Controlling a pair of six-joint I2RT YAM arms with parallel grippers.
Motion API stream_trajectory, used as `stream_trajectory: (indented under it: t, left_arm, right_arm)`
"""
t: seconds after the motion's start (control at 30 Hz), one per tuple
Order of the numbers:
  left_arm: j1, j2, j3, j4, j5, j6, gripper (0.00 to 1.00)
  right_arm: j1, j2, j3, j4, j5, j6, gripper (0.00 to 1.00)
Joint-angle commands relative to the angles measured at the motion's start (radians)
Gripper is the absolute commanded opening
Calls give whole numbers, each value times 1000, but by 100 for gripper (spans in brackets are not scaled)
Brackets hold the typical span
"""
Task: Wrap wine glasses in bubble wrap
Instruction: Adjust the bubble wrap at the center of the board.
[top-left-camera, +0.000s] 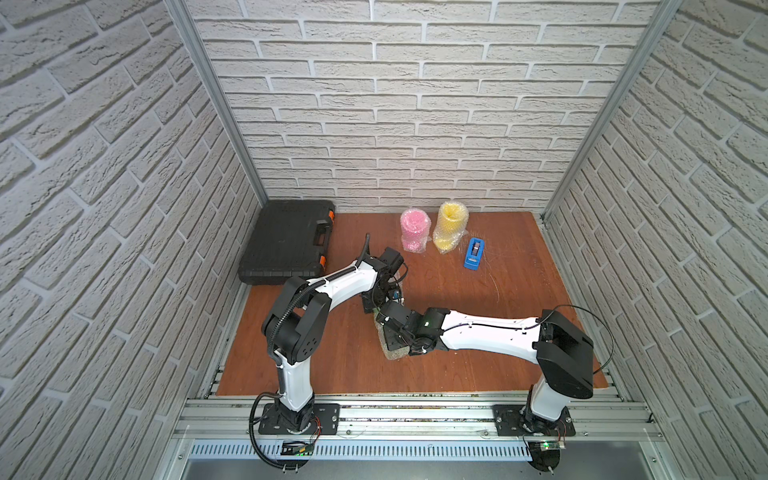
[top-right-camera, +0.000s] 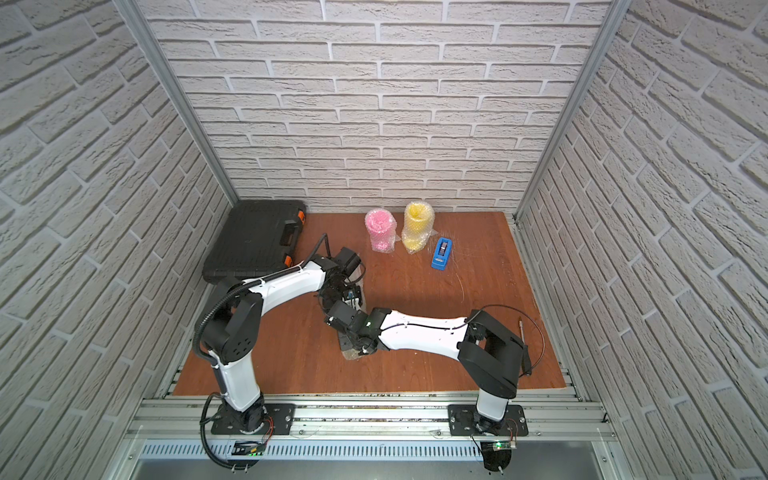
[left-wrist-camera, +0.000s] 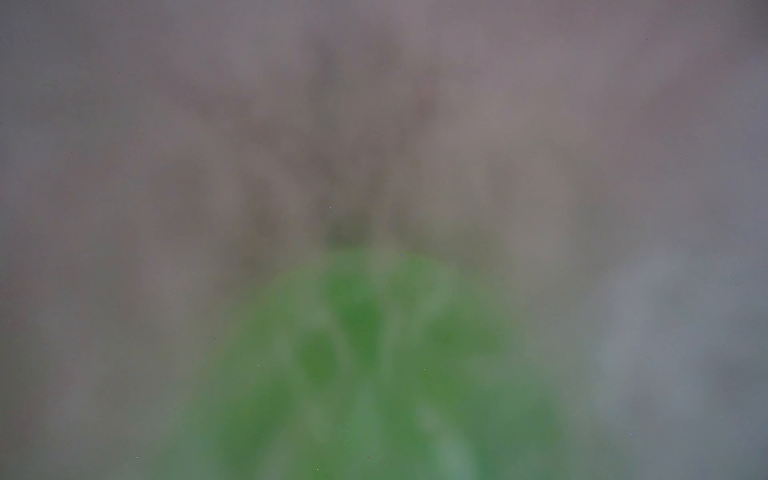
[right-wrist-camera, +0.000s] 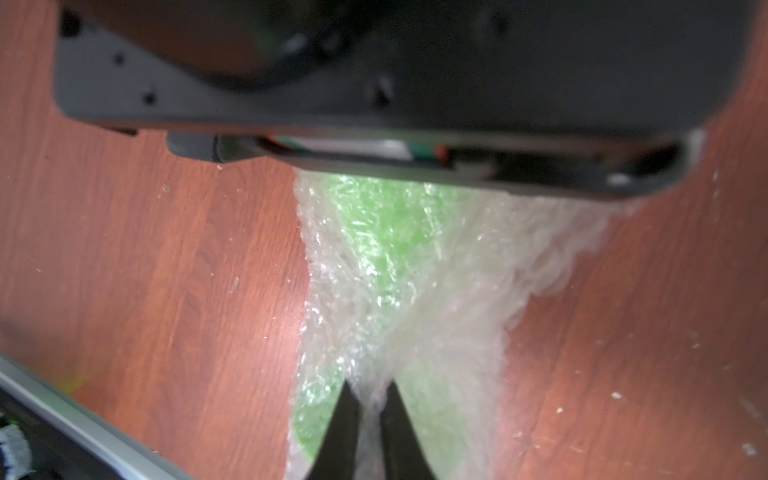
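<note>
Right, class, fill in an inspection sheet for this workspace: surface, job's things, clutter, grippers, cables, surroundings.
Surface: wooden table, pale flecks on it.
Job's things: pink goblet and yellow goblet wrapped, upright at the back; green goblet inside bubble wrap, mid-table.
Clutter: blue tape dispenser beside the yellow goblet; black case in the back left corner.
Grippers: right gripper shut on the bubble wrap; left gripper above the green goblet, jaws not readable.
Cables: black hose along the left arm; thin cable looping by the right arm.
Surroundings: brick-pattern walls, metal rails at the front.
</note>
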Motion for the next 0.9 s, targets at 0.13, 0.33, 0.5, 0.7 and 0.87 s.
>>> stream_trajectory:
  t: [0.13, 0.33, 0.5, 0.7, 0.87]
  left_arm:
    - [59, -46, -11, -23, -6, 36, 87]
    - [123, 2, 38, -60, -27, 103, 93]
    - [182, 12, 63, -76, -35, 138, 98]
    - [252, 7, 71, -94, -36, 183, 98]
    - [337, -47, 73, -125, -67, 252, 96]
  right_arm:
    - [12, -110, -97, 42, -30, -51, 2]
    - [16, -155, -133, 30, -27, -57, 3]
    - [17, -194, -155, 5, -11, -71, 2]
    - [16, -235, -167, -27, 9, -141, 2]
    - [15, -261, -178, -37, -27, -319, 3]
